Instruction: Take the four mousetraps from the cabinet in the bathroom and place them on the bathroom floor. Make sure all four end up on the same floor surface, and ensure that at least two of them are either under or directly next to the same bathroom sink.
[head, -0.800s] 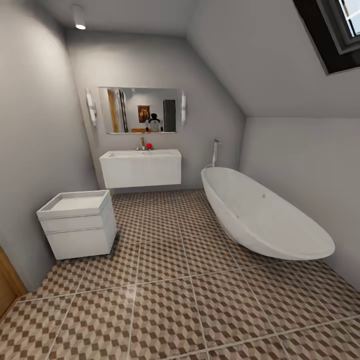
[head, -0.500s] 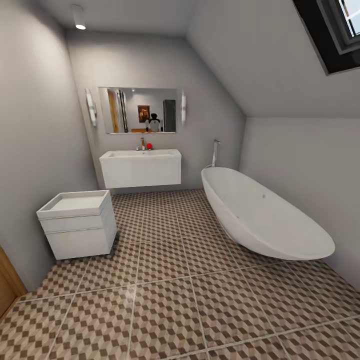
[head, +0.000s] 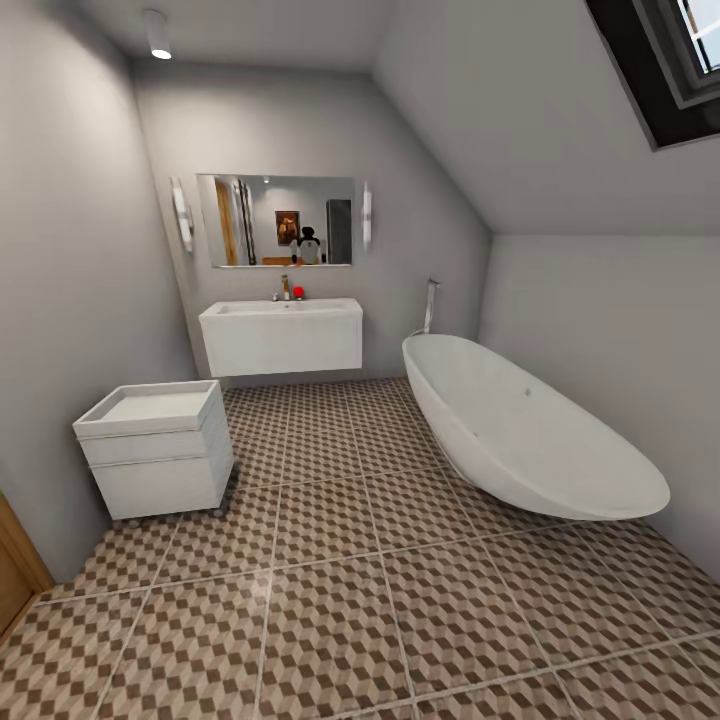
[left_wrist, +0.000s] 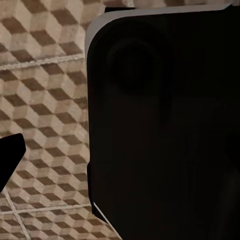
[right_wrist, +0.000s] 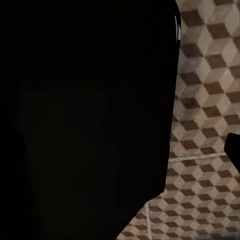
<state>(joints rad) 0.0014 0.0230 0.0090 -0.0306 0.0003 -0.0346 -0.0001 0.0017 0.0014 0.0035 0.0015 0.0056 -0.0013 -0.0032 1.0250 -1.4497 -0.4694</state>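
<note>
One wide white sink (head: 281, 336) hung on the far wall, with one metal tap (head: 285, 288) and one small red thing (head: 298, 292) on its rim. One smaller squarish basin unit (head: 157, 447) at the near left, with two drawer fronts. One oval white tub (head: 522, 428) on the right, with one tall tub tap (head: 431, 303) at its far end. One mirror (head: 277, 221) above the sink, flanked by two wall lamps (head: 182, 214). One ceiling spotlight (head: 157, 35) at the far left. One skylight (head: 679, 52) at the upper right. One patterned tile floor (head: 340, 590). One strip of orange-brown wood (head: 15, 566) at the near left edge.
</note>
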